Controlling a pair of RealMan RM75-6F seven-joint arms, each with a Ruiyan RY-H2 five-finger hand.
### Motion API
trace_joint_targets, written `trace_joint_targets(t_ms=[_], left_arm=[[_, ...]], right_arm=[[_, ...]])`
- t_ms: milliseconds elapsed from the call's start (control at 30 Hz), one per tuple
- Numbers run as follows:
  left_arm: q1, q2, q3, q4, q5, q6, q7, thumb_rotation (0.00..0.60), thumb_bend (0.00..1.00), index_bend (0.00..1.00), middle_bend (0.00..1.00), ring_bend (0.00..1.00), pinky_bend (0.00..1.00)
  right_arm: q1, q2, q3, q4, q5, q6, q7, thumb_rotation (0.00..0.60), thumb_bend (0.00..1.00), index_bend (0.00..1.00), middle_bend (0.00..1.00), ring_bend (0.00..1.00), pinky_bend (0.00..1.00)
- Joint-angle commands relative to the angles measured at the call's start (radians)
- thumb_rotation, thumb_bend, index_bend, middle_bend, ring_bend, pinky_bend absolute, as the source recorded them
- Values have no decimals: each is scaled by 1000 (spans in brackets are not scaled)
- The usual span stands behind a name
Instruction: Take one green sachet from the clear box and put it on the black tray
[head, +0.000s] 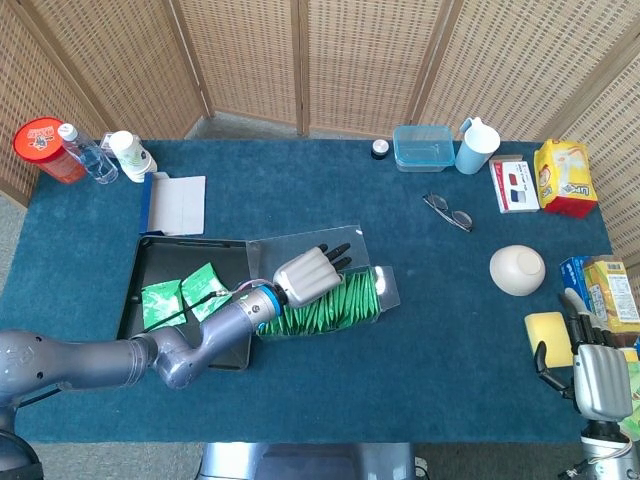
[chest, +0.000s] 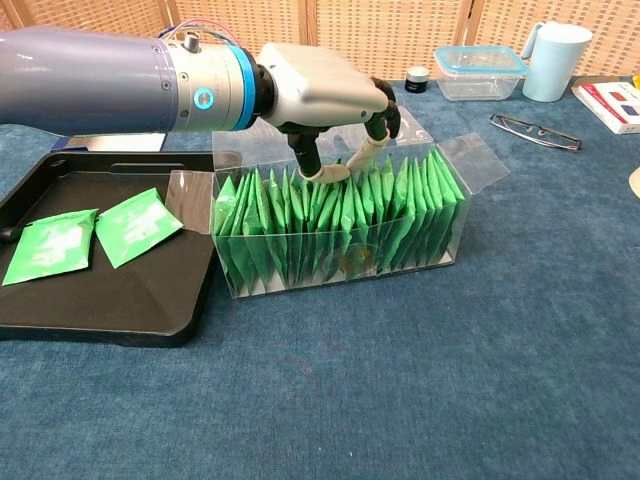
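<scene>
Both hands are showing, but only the left hand (chest: 320, 95) is working: it is reaching down over the clear box (chest: 340, 262), its fingertips (chest: 335, 173) dipping among the top edges of the green sachets (chest: 330, 215) near the middle of the row. Whether the thumb and fingers are actually pinching one sachet cannot be told; the fingers are curling inward around the packet tops, and no sachet is standing visibly higher than its neighbours. The sachets are standing upright, packed tightly from the left wall of the box to the right. The box's transparent flaps are lying open to both sides, the left one hanging over the edge of the black tray (chest: 120, 305). That tray is sitting just left of the box, touching or nearly touching it, and two loose sachets (chest: 95, 238) are lying flat side by side on its floor, towards its left part.

Far off at the near right corner of the blue table (head: 420, 330), the right hand (head: 597, 375) is resting with fingers extended upward and slightly apart, holding nothing, beside a yellow sponge (head: 548, 330).
</scene>
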Motion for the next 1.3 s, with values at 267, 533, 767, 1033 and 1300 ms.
trace_joint_targets(t_ms=[267,533,767,1033,1300], left_arm=[[21,-24,-19,25,61,50,-42,600,433,635,236,109,276],[36,-20,-37,31,114,72,-98,600,433,658,267,133,276],[56,3,-64,19,169,115,-167,600,433,669,286,153,276],[107,94,-103,-64,234,208,-242,600,432,673,294,161,276],[212,270,-137,-217,265,313,-358,600,432,672,294,163,276]], right_arm=[[-2,-1,1,-1,-2,6,-1,248,583,0,90,166,194],[0,-1,3,-2,-4,5,-3,248,583,0,90,166,194],[2,-1,5,-4,-8,5,-4,248,583,0,90,166,194],[10,-5,9,-2,-11,0,-5,249,583,0,90,165,194],[35,-11,17,-1,-19,-22,-7,249,583,0,90,166,195]])
